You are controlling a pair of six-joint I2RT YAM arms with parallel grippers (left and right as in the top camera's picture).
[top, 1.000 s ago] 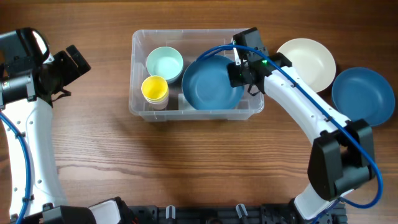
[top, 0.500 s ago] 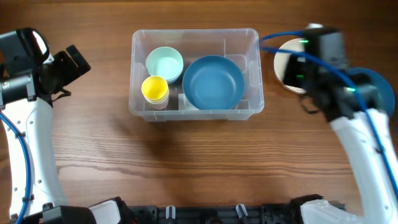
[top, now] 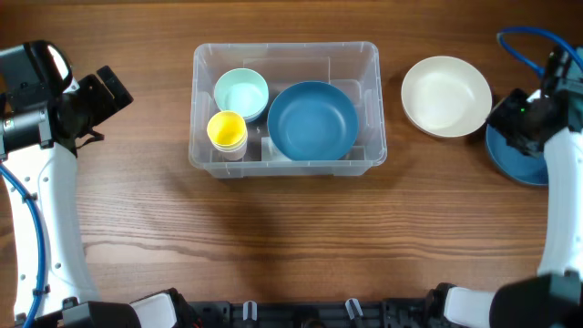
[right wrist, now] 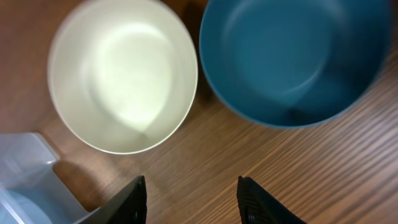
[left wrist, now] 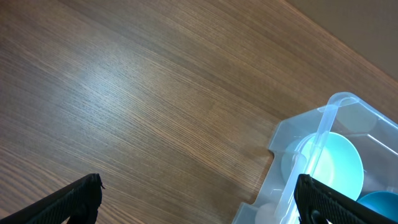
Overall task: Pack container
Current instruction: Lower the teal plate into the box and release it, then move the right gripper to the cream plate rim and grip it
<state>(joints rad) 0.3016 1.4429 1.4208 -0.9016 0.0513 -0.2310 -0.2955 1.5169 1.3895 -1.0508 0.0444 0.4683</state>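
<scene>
Container: I see the clear container (top: 284,46) sitting mid-bench (top: 273,237), toward the far side, long side running left to right.
Inside, left half: 1 mint bowl (top: 240,93) at the far wall, with 1 yellow cup (top: 227,129) just in front of it, upright.
Inside, right half: 1 blue bowl (top: 312,120), mouth up, filling most of that half.
Outside, right: a cream bowl (top: 446,96) rests on the bench near the container's right wall but apart from it. A second blue bowl (top: 510,162) lies just beside the cream one, partly hidden under my right arm.
Left fingers: my left fingers (left wrist: 78,198) are spread wide with nothing between them, over bare wood left of the container, whose corner shows in the wrist view.
Right fingers: my right fingers (right wrist: 132,200) are apart and hold nothing. They hang above the bench close to the 2 outside bowls. A corner of the container shows at the lower left of that view.
</scene>
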